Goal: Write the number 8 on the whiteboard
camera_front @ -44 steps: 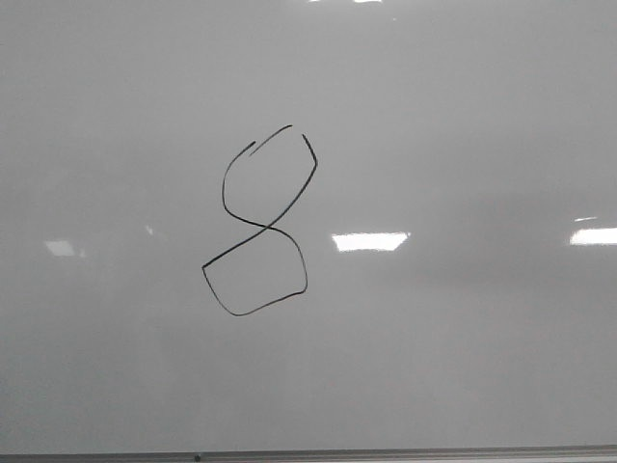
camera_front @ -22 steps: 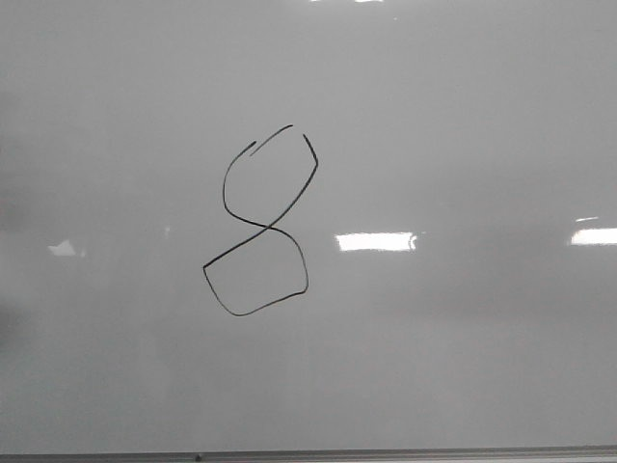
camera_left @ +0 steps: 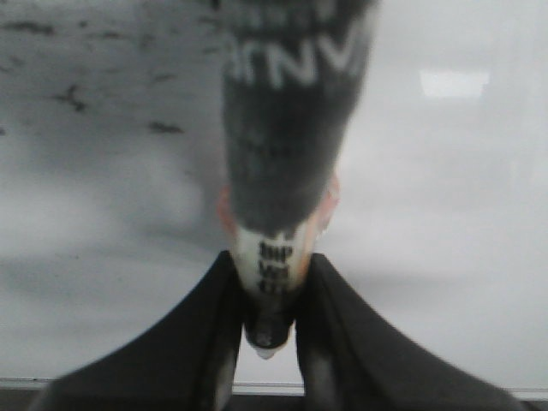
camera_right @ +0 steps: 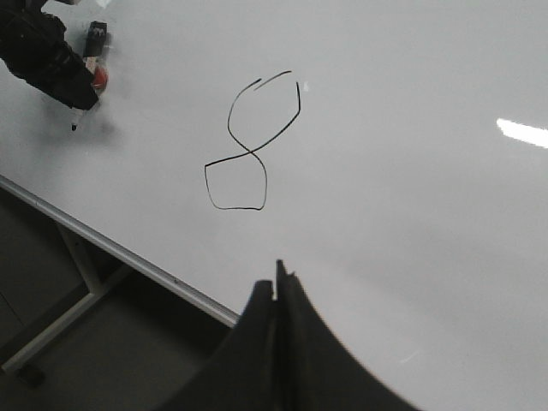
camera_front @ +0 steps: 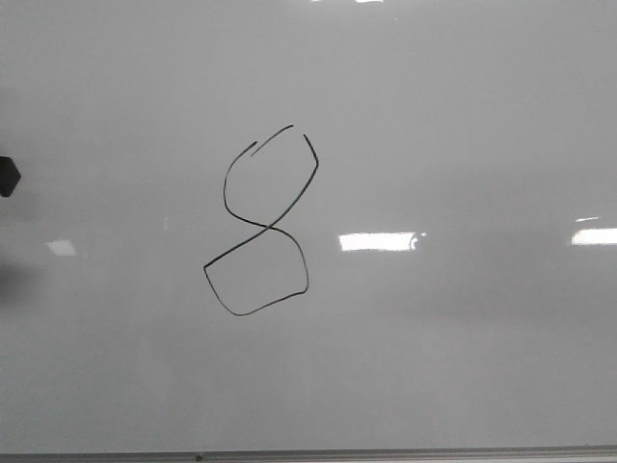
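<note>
On the whiteboard sits the number 8 (top loop gapped); left claw clamps a marker, right claw closed.

Below me, in the lower left of my right wrist view, lies a dark grey floor, dim and plain. A pale metal frame with a leg and a slanted brace stands on it there. Bright ceiling-light glares shine at centre right and the right edge of the front view.
</note>
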`<act>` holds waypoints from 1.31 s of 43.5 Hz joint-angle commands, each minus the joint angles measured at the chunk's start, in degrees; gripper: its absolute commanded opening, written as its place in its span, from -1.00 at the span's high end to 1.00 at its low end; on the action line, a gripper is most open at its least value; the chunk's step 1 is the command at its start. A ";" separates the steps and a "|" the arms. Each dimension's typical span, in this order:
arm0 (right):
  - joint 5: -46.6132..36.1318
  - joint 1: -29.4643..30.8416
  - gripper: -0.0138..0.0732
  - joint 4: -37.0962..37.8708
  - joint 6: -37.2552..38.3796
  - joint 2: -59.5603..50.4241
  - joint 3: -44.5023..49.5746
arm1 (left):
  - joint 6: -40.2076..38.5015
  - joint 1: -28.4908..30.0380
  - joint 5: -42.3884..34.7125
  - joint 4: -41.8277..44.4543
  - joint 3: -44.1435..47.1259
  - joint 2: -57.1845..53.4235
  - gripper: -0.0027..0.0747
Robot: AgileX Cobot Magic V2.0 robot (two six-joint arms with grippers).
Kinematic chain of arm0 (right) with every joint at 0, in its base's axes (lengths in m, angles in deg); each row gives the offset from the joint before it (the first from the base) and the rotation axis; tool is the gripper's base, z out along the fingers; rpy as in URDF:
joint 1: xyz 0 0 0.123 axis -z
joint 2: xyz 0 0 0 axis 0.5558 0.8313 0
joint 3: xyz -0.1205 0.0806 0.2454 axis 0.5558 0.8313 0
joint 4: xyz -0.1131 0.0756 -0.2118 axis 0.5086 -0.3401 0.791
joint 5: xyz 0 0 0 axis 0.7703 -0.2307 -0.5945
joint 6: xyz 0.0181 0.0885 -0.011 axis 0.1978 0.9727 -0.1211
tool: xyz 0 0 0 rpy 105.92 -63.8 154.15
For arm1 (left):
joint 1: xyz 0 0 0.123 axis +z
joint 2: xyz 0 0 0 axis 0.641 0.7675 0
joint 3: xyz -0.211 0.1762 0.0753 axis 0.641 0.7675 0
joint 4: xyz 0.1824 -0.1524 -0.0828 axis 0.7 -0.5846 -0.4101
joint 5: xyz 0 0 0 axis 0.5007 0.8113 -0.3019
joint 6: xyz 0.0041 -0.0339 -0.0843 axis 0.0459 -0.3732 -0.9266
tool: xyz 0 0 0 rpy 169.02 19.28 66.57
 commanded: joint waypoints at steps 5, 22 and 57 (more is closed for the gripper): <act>-3.68 0.34 0.85 -1.56 -0.19 0.48 -1.47 | -0.96 0.26 -4.42 0.74 -1.93 -1.49 -0.02; -3.89 0.34 0.85 -1.56 -0.19 0.48 -1.47 | -0.84 -1.78 -4.53 2.27 0.76 -8.90 -0.34; -3.88 0.34 0.85 -1.56 -0.19 0.48 -1.47 | -0.84 -8.54 -7.66 2.26 23.76 -69.29 0.99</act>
